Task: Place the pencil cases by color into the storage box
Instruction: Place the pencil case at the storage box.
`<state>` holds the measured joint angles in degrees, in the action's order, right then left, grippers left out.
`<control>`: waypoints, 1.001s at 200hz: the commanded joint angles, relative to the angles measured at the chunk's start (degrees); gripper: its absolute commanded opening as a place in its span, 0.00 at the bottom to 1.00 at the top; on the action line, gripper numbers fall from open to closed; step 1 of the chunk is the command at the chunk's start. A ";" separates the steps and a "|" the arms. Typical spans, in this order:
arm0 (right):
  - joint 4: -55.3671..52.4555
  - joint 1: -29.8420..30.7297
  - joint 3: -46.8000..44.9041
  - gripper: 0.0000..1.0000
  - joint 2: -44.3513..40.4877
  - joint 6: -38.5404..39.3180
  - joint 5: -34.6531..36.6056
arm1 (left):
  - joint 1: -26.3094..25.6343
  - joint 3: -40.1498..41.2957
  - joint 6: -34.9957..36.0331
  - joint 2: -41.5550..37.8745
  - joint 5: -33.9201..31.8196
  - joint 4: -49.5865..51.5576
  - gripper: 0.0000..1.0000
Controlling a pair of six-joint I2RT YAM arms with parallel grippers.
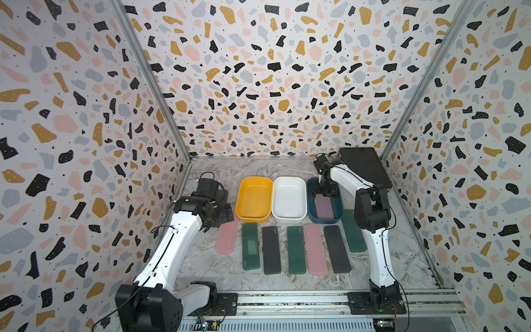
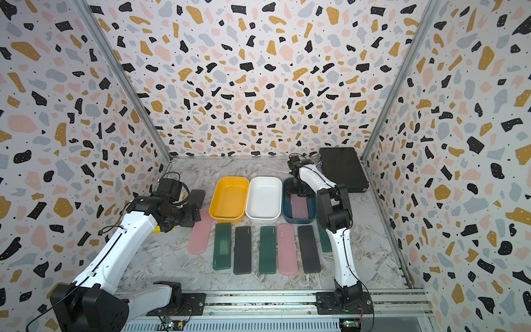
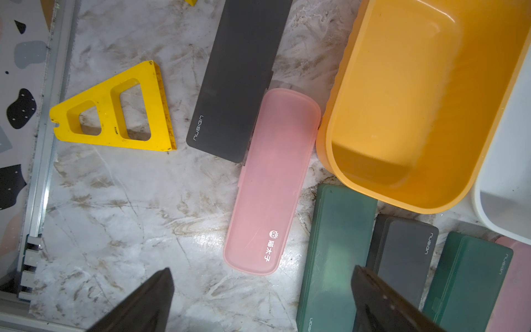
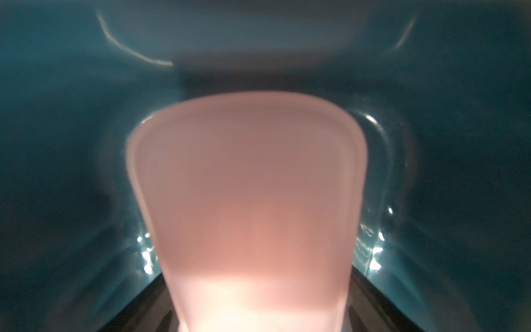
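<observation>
Currently the pink case (image 4: 244,201) lies lengthwise inside the blue bin (image 1: 324,222), between the fingers (image 4: 373,296) of the right gripper (image 1: 326,192). One dark finger flanks each long edge near one end, and the rest of the case extends beyond the fingertips toward the bin's near wall. Whether the fingers press on the case or stand just clear of it cannot be told, because the wrist view is blurred there. The gripper reaches down into the bin, probably so that the case arrives flat on the bottom instead of dropping. The step in hand appears to be the set-down or the release.

This would assign the blue bin to pink. The white bin (image 1: 288,219) and the yellow bin (image 1: 252,220) stand beside it, both empty, presumably kept for the two remaining colours.

The other cases (image 1: 271,250) lie flat on the table (image 1: 201,267), sorted into no bin yet.

The left gripper (image 3: 262,270) hovers above the table with its fingers spread wide, holding nothing. A second pink case (image 3: 273,184) runs straight out from the gap between the fingertips, its far end just beside the yellow bin. A black case (image 3: 238,77) lies beyond it, touching its edge. One finger stands over a green case (image 3: 336,253). A yellow triangle (image 3: 120,109) lies well apart on the opposite side. The wide spread suits a grasp across the second pink case's width.
</observation>
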<state>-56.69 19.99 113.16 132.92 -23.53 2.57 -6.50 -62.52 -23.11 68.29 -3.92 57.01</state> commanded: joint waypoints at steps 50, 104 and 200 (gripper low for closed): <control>-0.11 -0.21 -2.64 0.90 -3.38 -0.43 0.07 | -0.16 0.03 1.37 0.17 -0.77 1.87 1.00; -0.07 -0.21 -4.57 1.00 -8.08 -0.13 0.07 | -0.09 -0.96 1.97 1.20 -1.87 3.04 1.00; 1.40 -0.21 -13.11 1.00 -21.92 3.67 -0.82 | 0.90 -9.26 0.00 11.74 -7.02 5.57 1.00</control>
<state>-54.74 19.97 102.17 115.74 -21.93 1.91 -6.44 -68.23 -22.37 77.43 -7.38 62.06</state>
